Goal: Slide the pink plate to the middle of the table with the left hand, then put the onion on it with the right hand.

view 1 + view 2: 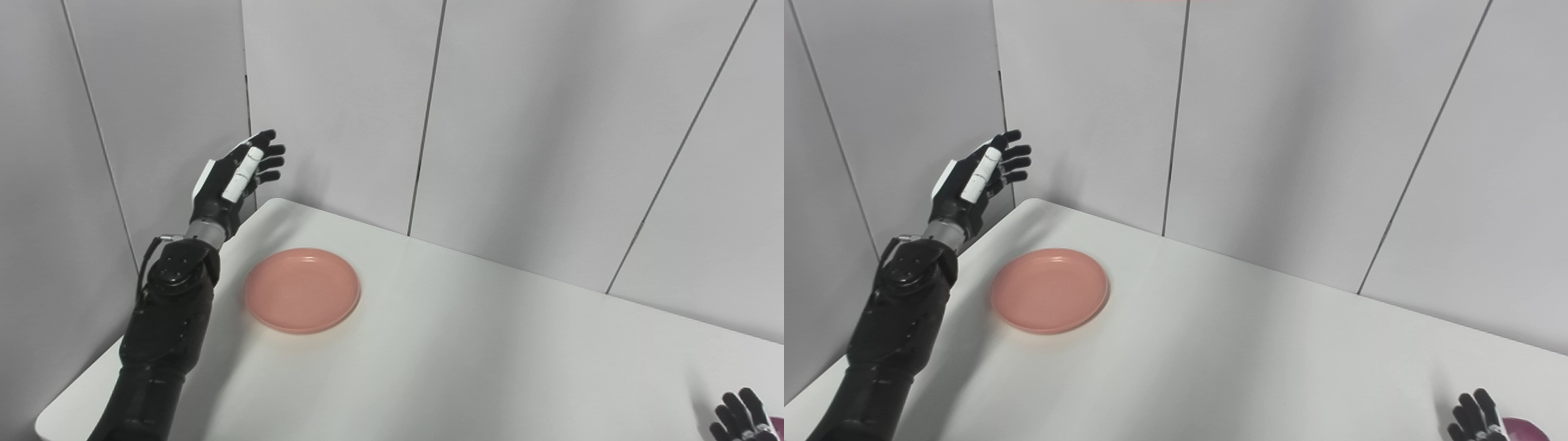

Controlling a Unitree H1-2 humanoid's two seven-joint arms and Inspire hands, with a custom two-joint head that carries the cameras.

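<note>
The left robot hand (pixel 236 174) hangs open, upper left, above the tabletop (pixel 465 343). The pink plate (pixel 302 290) lies left of centre. The right robot hand (pixel 1476 421), lower right, fingers spread, touches the purple onion (pixel 1525 429).

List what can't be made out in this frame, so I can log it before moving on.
- Onion: only a purple sliver shows in the right eye view, cut by the bottom edge and partly behind the right hand.
- Right hand: both views show fingertips only; grip state unreadable.
- Left hand: raised near the wall, fingers apart; palm side hidden in both views.
- Table: near edge cut off by the frame.
- Pink plate: fully visible.
</note>
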